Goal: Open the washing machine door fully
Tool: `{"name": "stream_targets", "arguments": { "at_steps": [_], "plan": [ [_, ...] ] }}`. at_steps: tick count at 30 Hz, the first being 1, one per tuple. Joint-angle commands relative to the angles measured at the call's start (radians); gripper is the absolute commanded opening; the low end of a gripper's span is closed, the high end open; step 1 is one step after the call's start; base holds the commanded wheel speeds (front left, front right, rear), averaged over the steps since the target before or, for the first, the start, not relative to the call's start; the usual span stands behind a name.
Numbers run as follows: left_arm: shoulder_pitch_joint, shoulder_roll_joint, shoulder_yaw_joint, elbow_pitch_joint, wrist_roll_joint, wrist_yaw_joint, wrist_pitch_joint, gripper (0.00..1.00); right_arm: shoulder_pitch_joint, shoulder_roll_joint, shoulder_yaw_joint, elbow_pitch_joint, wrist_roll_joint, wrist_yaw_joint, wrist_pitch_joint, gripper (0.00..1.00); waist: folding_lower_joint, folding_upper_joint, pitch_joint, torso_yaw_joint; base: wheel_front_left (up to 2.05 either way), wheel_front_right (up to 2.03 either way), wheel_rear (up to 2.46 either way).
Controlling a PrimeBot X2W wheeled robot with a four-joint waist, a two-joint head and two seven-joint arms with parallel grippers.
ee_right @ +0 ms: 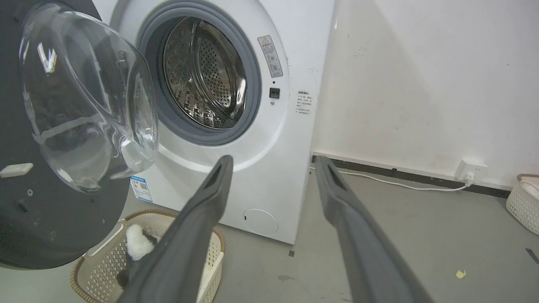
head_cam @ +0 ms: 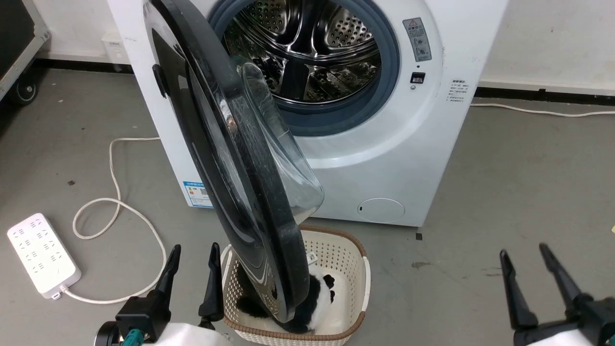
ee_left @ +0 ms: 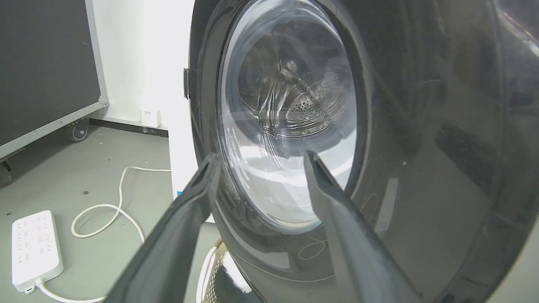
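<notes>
The washing machine door (head_cam: 240, 158), a glossy black disc with a bulging clear glass bowl (head_cam: 283, 154), stands swung out roughly at a right angle to the white machine front, edge-on to the head view. Its outer face (ee_left: 421, 147) looms close in the left wrist view; its inner side with the bowl (ee_right: 84, 101) shows in the right wrist view. My left gripper (head_cam: 193, 249) is open, low beside the door's outer face, touching nothing. Far to the right, my right gripper (head_cam: 523, 250) is open over bare floor. The steel drum (head_cam: 307, 48) lies exposed.
A cream basket (head_cam: 353, 250) with a black-and-white soft item (head_cam: 319, 295) sits on the floor under the door's lower edge. A white power strip (head_cam: 42, 252) and looped cable (head_cam: 115, 202) lie at the left. Another basket (ee_right: 524, 202) stands by the right wall.
</notes>
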Motion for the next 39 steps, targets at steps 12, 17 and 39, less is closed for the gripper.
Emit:
{"name": "stream_targets", "arguments": {
  "at_steps": [12,17,39],
  "plan": [
    [0.020,0.001,-0.027,0.026,0.040,-0.016,-0.005,1.00,0.042,0.077,-0.029,-0.024,-0.035,0.001,-0.009,1.00,0.0000,0.0000,0.001,0.002,0.00,0.00,0.00],
    [0.006,0.001,-0.029,-0.004,0.046,-0.009,-0.005,0.00,0.037,0.081,-0.023,-0.029,-0.033,0.001,-0.009,1.00,0.0000,0.0000,0.007,0.004,0.00,0.00,0.00],
    [-0.084,0.001,-0.060,-0.511,0.040,0.083,-0.005,0.00,0.027,0.082,-0.002,-0.019,-0.052,0.001,-0.009,1.00,0.0000,0.0000,0.000,-0.001,0.00,0.00,0.00]
  ]
}}
